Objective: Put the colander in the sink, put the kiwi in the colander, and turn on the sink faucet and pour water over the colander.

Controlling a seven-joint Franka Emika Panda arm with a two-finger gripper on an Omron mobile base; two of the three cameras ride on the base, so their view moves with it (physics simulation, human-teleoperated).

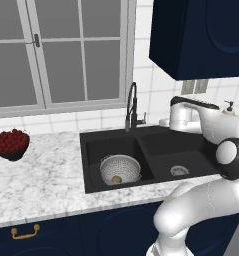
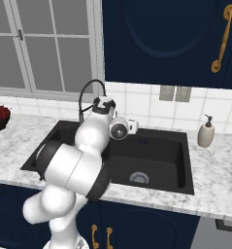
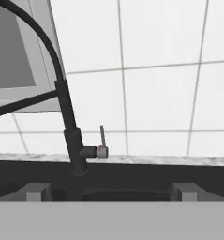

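The silver colander [image 1: 120, 169] sits in the left basin of the black sink [image 1: 191, 145], and the small tan kiwi [image 1: 117, 178] lies inside it. Behind the basins stands the black gooseneck faucet [image 1: 132, 107], also seen as the faucet [image 3: 69, 126] in the hand view, with its thin lever [image 3: 102, 139] upright on the right side of its base. My gripper [image 3: 111, 193] hovers over the right basin, facing the faucet and the tiled wall. Its fingertips [image 3: 36, 192] stand wide apart, open and empty. No water is visible.
A dark bowl of red berries [image 1: 11, 143] rests on the marble counter far left. The beige soap dispenser [image 2: 205, 132] stands right of the sink. A navy upper cabinet [image 1: 201, 35] hangs above the arm, and a window [image 1: 61, 50] lies behind the faucet.
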